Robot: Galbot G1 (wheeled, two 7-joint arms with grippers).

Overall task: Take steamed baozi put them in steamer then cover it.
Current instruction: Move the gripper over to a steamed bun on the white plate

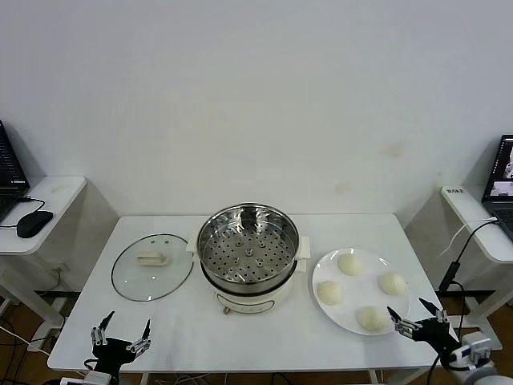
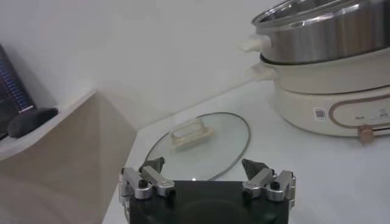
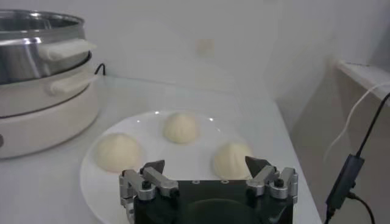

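White worktop, plain wall. L→R: left gripper [image 1: 122,335] low at the front edge, jaws wide, empty. Glass cover [image 1: 152,266] flat, slippery; grab its handle. Steamer [image 1: 248,245] empty in the middle. Four steamed baozi [image 1: 372,318] on plate [image 1: 330,315], prob soft, so squeeze gently at the sides. Right gripper [image 1: 417,315] beside the nearest one, jaws wide, empty.

baozi [image 1: 349,263] cream-white | steamer [image 1: 248,244] shiny steel, perforated | plate [image 1: 321,269] white

white table [image 1: 256,321] with cooking things

the steamer [image 1: 248,255] stands mid-table; the glass lid [image 1: 152,266] lies flat at its left, a white plate [image 1: 353,306] of buns at its right.
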